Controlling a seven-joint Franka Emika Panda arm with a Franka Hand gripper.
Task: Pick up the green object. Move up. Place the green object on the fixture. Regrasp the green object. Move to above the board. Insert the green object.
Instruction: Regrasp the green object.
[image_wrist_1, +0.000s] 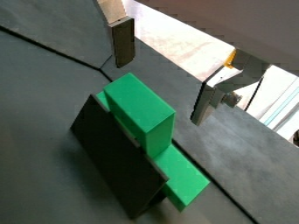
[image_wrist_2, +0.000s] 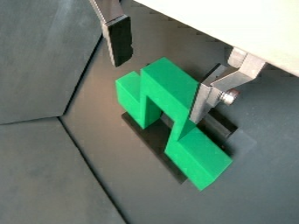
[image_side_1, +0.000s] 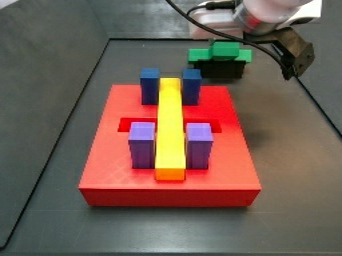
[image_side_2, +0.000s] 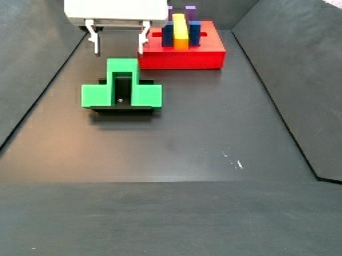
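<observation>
Looking from left to right in a side view, we see first the gripper (image_side_2: 118, 42), then the board (image_side_2: 201, 55) to its right. The gripper hangs above the dark floor (image_side_2: 174, 140) with its jaws open and nothing between them. The green object (image_side_2: 122, 88) sits just below and in front of the open jaws, not touched by them, and it rests on the fixture (image_side_2: 123, 108), of which only a dark edge shows under the piece here.

In both wrist views we see the two fingers (image_wrist_1: 121, 44) wide apart, flat silver plates with dark pads, and the green object (image_wrist_2: 170, 114) lies under the gap between them, closer to one finger (image_wrist_2: 212, 90). A wrist view shows the fixture (image_wrist_1: 111, 157) as a dark block that carries the green piece on its top.

On the red board (image_side_1: 120, 170) stands the long yellow bar (image_side_1: 168, 128), with blue blocks (image_side_1: 150, 84) and purple blocks (image_side_1: 142, 143) on both its sides. The board stays well apart from the jaws.
</observation>
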